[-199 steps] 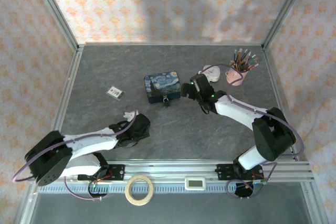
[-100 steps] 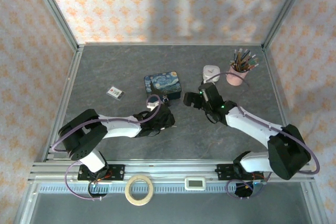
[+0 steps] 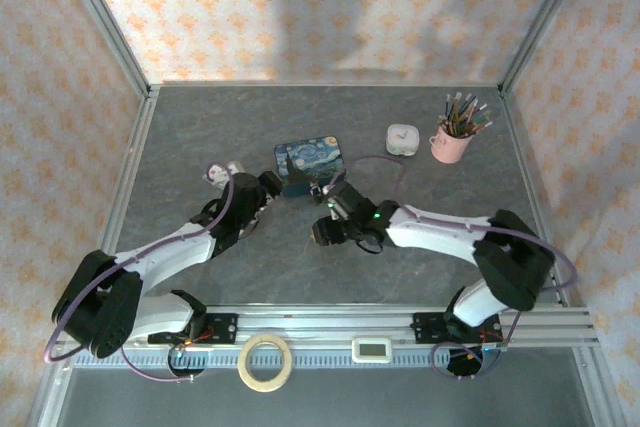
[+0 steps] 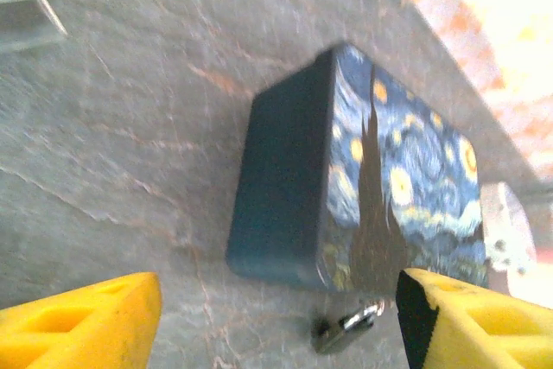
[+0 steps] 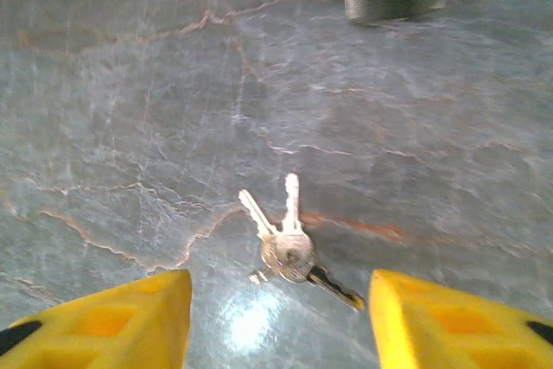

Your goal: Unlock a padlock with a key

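Right hand (image 5: pixel 279 287) hung low over the grey table (image 5: pixel 130 84) with its two yellow fingers spread. The key (image 5: pixel 285 244) lay flat on the table between them, touched by neither, a little below the middle of the right wrist view. Left hand (image 4: pixel 278 304) was also spread and held nothing. Its fingers sat at the lower corners of its wrist view, framing the blue tin (image 4: pixel 346 179) in the middle of that frame. The padlock (image 4: pixel 344 331) rested on the table just beside the tin's lower edge, at the bottom centre. By the look of things the task had hardly begun: nothing was gripped, key and padlock lay apart, and the picking up, the lining up, the turning and the freeing of the shackle all remained to be done. The key was a small bunch of pale silvery blades, two fanned upward from a round head and a darker piece trailing to the lower right. The padlock appeared as a tiny dark body with a bright thin shackle. It was too blurred to tell whether the shackle was seated.
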